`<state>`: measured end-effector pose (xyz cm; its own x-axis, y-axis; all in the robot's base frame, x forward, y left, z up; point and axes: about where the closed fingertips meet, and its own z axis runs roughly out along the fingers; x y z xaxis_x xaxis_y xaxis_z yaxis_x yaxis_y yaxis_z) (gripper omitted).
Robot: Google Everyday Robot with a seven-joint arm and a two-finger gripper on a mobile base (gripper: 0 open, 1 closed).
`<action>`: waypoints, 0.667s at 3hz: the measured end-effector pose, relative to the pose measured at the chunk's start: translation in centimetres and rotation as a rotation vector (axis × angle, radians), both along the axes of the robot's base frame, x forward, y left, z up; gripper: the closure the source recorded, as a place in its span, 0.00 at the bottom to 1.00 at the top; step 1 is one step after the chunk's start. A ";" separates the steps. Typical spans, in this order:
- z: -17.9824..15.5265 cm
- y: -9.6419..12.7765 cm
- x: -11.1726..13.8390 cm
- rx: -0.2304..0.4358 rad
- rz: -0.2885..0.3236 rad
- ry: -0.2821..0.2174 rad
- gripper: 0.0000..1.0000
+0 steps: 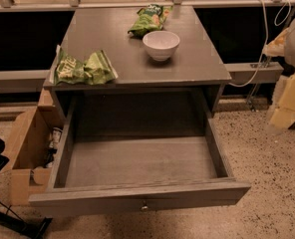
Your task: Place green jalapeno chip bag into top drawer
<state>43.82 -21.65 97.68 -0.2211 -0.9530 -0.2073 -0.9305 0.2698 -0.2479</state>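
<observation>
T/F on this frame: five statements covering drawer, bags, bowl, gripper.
1. The drawer is open and empty. True.
2. The jalapeno bag lies in the drawer. False: it lies on the cabinet top, front left.
3. The bowl sits on the darker bag. False: it stands on the cabinet top, in front of that bag.
4. The gripper holds the jalapeno bag. False: it hangs at the right edge, apart from it.
5. A cardboard box stands left of the drawer. True.

Gripper [291,99] at the right edge, a pale indistinct shape, seemingly cut off there.
</observation>
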 end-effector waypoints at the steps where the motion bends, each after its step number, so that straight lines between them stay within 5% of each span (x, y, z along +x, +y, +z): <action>1: 0.0 0.0 0.0 0.000 0.000 -0.002 0.00; 2: -0.3 1.8 2.5 0.068 0.026 -0.038 0.00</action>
<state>46.33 -19.81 97.35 -0.1867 -0.9418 -0.2796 -0.9276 0.2627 -0.2655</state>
